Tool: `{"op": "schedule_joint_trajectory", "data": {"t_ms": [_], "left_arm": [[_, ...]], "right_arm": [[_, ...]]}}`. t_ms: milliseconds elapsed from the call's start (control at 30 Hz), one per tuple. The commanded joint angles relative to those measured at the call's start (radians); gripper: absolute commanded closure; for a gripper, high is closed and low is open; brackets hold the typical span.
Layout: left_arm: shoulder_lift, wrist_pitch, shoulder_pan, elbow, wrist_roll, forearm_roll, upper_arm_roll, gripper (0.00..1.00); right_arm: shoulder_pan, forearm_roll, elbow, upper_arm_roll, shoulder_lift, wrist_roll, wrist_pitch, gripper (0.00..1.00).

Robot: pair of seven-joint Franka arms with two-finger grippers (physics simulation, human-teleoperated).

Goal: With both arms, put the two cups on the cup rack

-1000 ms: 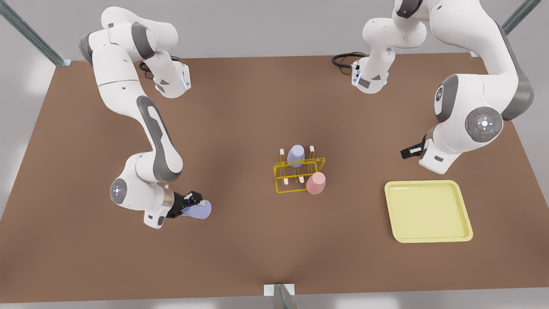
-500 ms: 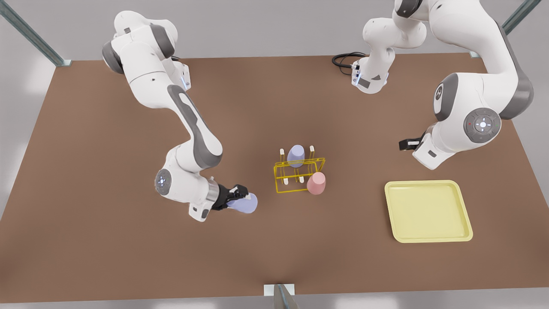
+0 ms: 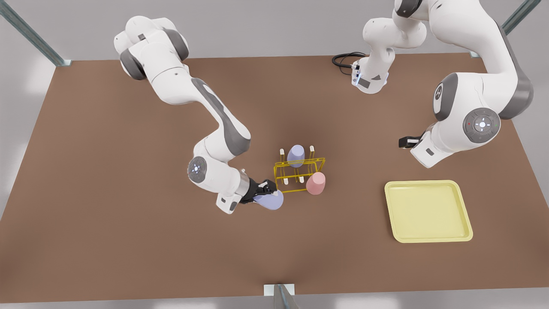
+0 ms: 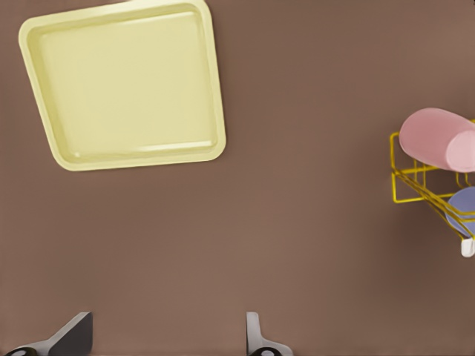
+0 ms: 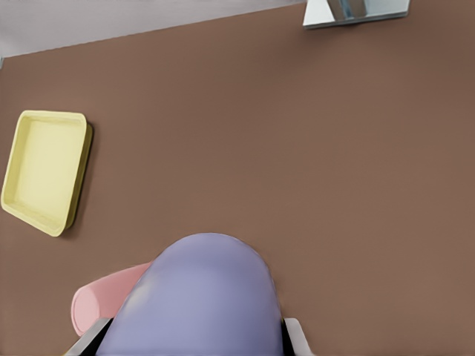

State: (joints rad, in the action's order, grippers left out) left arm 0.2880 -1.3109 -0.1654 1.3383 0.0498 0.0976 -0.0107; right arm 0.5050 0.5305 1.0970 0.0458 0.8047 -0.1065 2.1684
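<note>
The yellow wire cup rack [image 3: 299,163] stands mid-table. A lavender cup [image 3: 296,155] sits on a far peg and the pale pink cup [image 3: 315,183] on the corner nearest the tray. My right gripper [image 3: 264,192], on the front view's left, is shut on another lavender cup [image 3: 271,201], held tilted right beside the rack's near-left corner. In the right wrist view that cup [image 5: 200,297] sits between the fingers, with the pink cup [image 5: 104,300] behind. My left gripper [image 3: 403,142] hangs open on the front view's right; its wrist view shows spread fingertips [image 4: 256,343], the rack [image 4: 415,189] and pink cup [image 4: 434,139].
A flat pale-yellow tray [image 3: 429,183] lies on the brown table toward the front view's right, below the left arm, also seen as the tray [image 4: 211,111] and the tray [image 5: 44,170]. A black cable [image 3: 343,58] coils at the far edge. A metal post [image 3: 281,294] stands at the near edge.
The right arm has carried the lavender cup toward the front view's right, from the table's left part up to the rack's corner. The left arm has shifted only slightly.
</note>
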Motion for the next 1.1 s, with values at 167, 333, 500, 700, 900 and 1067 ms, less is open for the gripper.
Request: {"op": "schedule_joint_trajectory", "data": {"t_ms": [167, 333, 500, 700, 900, 1067], "left_arm": [[-0.001, 0.001, 0.000, -0.001, -0.070, 0.001, 0.000, 0.00], [-0.001, 0.001, 0.000, -0.001, -0.070, 0.001, 0.000, 0.00], [-0.001, 0.002, -0.002, -0.001, -0.070, -0.001, 0.000, 0.00], [-0.001, 0.013, 0.000, -0.001, -0.070, 0.002, 0.011, 0.00], [-0.001, 0.013, 0.000, -0.001, -0.070, 0.002, 0.011, 0.00], [-0.001, 0.013, 0.000, -0.001, -0.070, 0.002, 0.012, 0.00]], "right_arm": [[0.038, -0.020, -0.045, 0.000, 0.022, -0.367, -0.002, 0.21], [0.066, -0.067, -0.045, -0.001, 0.034, -0.383, -0.006, 0.21], [0.086, -0.095, -0.078, -0.001, 0.071, -0.410, -0.002, 0.21], [0.092, -0.116, -0.072, 0.002, 0.070, -0.410, -0.029, 0.21], [0.110, -0.135, -0.062, 0.005, 0.070, -0.412, -0.044, 0.21], [0.110, -0.155, -0.062, 0.005, 0.067, -0.412, -0.076, 0.21]]}}
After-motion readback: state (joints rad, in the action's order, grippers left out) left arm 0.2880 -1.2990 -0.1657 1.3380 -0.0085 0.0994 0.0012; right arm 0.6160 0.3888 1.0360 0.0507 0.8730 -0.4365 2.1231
